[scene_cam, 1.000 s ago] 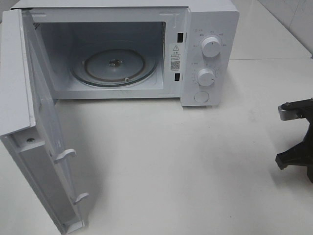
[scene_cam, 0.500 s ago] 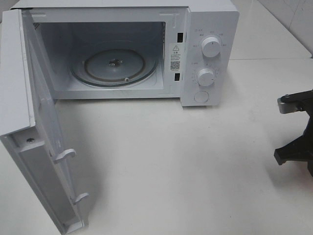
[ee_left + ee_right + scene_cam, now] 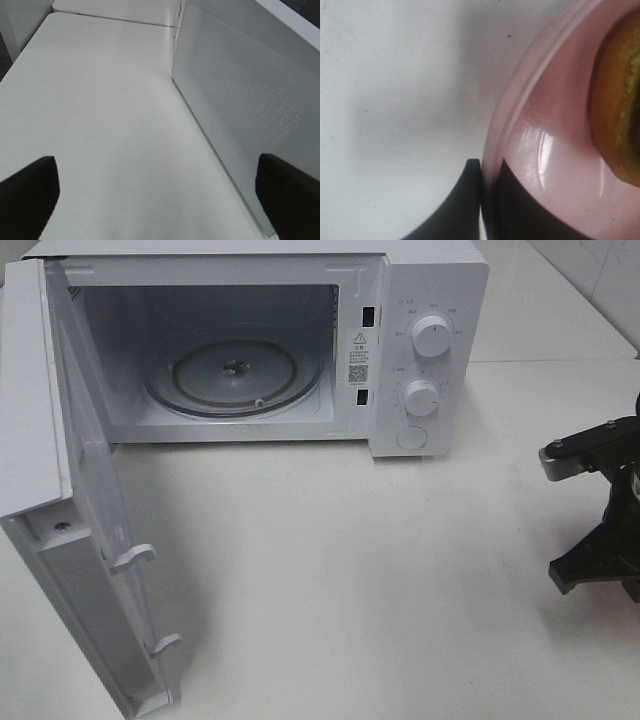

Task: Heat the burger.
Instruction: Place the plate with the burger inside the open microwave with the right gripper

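Our right gripper [image 3: 482, 200] pinches the rim of the plate [image 3: 545, 125]. The burger [image 3: 620, 100] sits on that plate. Our left gripper [image 3: 160, 192] hangs wide open by the door [image 3: 240, 100]. Next, we think, we must lift the plate flat into the open microwave [image 3: 430, 300].

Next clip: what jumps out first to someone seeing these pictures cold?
The white microwave at the back of the table, its door standing wide open on the left and the glass turntable bare. In the right wrist view, the right gripper clamps the rim of a pink plate carrying the burger.
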Motion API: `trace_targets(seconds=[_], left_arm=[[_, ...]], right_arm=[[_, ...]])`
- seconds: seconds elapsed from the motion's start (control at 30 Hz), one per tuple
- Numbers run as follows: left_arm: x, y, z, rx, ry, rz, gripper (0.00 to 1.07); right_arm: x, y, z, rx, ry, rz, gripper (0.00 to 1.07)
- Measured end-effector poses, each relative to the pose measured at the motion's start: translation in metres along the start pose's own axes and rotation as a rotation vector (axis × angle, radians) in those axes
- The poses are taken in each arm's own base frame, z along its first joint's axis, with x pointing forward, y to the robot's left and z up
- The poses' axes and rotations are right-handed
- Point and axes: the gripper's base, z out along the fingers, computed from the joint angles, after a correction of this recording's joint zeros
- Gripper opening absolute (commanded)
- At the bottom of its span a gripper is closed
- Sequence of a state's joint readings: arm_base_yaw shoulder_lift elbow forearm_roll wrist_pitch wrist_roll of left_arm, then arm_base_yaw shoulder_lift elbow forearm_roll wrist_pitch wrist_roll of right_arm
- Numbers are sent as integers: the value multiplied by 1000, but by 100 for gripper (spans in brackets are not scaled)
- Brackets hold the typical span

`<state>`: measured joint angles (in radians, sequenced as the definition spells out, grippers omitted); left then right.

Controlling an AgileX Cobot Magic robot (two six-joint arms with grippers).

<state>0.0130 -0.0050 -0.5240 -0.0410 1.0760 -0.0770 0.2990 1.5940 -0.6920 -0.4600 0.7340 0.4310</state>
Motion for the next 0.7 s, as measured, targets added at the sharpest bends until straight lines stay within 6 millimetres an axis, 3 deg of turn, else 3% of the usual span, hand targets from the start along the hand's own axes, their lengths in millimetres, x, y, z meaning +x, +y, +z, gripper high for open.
trace_targets(seconds=[0.4,0.7], left_arm=[[0,0,0,0,0,0,100],[0,0,0,0,0,0,100]], right_arm=[[11,18,0,67,-8,-88,0],[19,43,-8,86,-26,-200,0]])
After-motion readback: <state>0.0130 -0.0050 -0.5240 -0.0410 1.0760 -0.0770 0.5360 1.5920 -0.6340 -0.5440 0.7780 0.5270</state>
